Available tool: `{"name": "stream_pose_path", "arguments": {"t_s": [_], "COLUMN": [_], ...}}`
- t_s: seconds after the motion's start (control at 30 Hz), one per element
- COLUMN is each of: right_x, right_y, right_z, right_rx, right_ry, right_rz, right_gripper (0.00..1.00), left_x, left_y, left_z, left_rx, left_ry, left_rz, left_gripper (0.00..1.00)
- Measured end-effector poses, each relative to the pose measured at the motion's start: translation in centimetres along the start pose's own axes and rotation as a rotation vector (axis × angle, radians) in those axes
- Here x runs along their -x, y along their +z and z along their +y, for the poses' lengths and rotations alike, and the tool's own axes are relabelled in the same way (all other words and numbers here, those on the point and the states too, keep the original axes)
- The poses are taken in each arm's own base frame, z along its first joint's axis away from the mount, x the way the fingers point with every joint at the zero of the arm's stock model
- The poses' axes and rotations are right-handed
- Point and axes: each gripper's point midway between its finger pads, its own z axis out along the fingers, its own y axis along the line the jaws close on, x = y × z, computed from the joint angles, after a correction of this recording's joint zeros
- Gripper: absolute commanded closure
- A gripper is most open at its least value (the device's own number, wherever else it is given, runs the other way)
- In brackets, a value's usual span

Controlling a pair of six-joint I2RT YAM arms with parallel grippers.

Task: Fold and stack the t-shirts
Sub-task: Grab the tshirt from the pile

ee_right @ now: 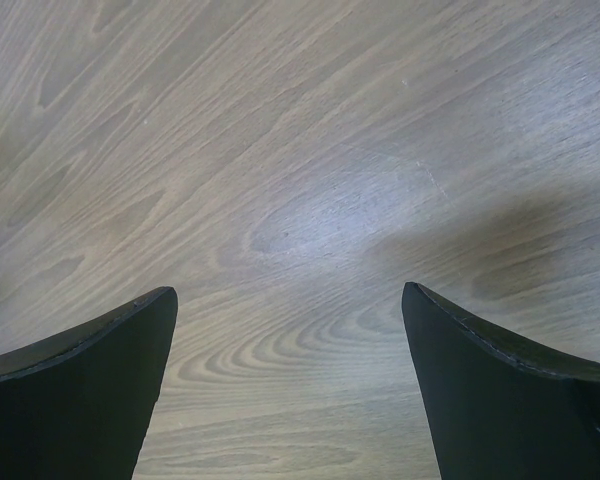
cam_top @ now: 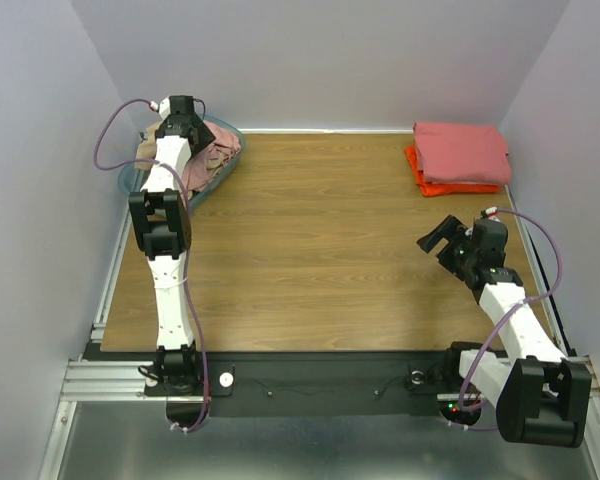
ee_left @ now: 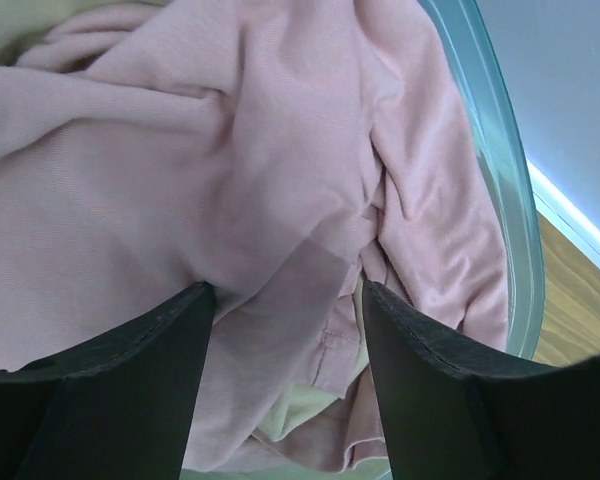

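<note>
A: Where is the next shirt to fold?

B: The dusty pink t-shirt (ee_left: 180, 180) lies crumpled in the teal basket (ee_left: 490, 150), at ten o'clock on the table (cam_top: 320, 260). The tan-beige t-shirt (ee_left: 305, 410) is under it. At one o'clock the coral pink t-shirt (cam_top: 460, 150) is folded on the orange t-shirt (cam_top: 450, 187).

A: How will it handle?

B: I think it is light, soft and limp. It will hang and drag, but it is not fragile.

A: And the grippers?

B: The left gripper (ee_left: 280, 292) has its jaws apart, astride a raised ridge of pink cloth, not clenched. The right gripper (ee_right: 288, 290) is released and holds nothing, above bare wood at three o'clock.

A: Where should it take hold?

B: On that thick ridge, and shallow, so the beige layer below does not come too.
</note>
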Motion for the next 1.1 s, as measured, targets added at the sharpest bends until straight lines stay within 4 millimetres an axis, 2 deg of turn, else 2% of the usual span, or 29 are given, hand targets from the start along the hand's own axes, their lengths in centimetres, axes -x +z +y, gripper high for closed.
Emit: {"name": "stream_pose_path", "arguments": {"t_s": [0.27,0.33,0.43,0.47,0.5,0.57,0.77,0.93,1.1], "right_x": [-0.1,-0.2,-0.2,-0.2,-0.2,-0.2,-0.4,-0.9,-1.1], "right_y": [0.4,0.5,0.6,0.6,0.6,0.7,1.3,1.5,1.7], "right_z": [-0.2,-0.3,-0.3,-0.3,-0.4,-0.4,-0.5,-0.5,-0.3], "right_rx": [-0.009,-0.011,-0.012,-0.012,-0.013,-0.013,-0.014,-0.009,0.009], "right_ry": [-0.002,-0.002,-0.001,-0.001,-0.001,-0.001,0.001,0.001,-0.007], "right_rz": [0.007,0.01,0.012,0.012,0.013,0.013,0.029,0.051,0.066], "right_gripper": [0.0,0.0,0.0,0.0,0.0,0.0,0.0,0.0,0.0], "left_x": [-0.1,-0.4,-0.7,-0.7,-0.7,-0.7,-0.6,0.4,3.8], "left_y": [1.0,1.4,1.7,1.8,1.7,1.7,1.4,-0.5,-5.4], "left_z": [1.1,1.4,1.8,1.9,1.9,2.0,1.8,1.3,0.3], "left_rx": [0.055,0.066,0.083,0.086,0.089,0.092,0.099,0.109,0.099], "left_ry": [-0.006,-0.007,-0.007,-0.01,-0.009,-0.011,0.001,0.02,0.025], "left_rz": [-0.021,-0.018,-0.018,-0.019,-0.02,-0.021,-0.028,-0.045,-0.112], "left_gripper": [0.31,0.37,0.61,0.73,0.77,0.81,0.81,0.81,0.87]}}
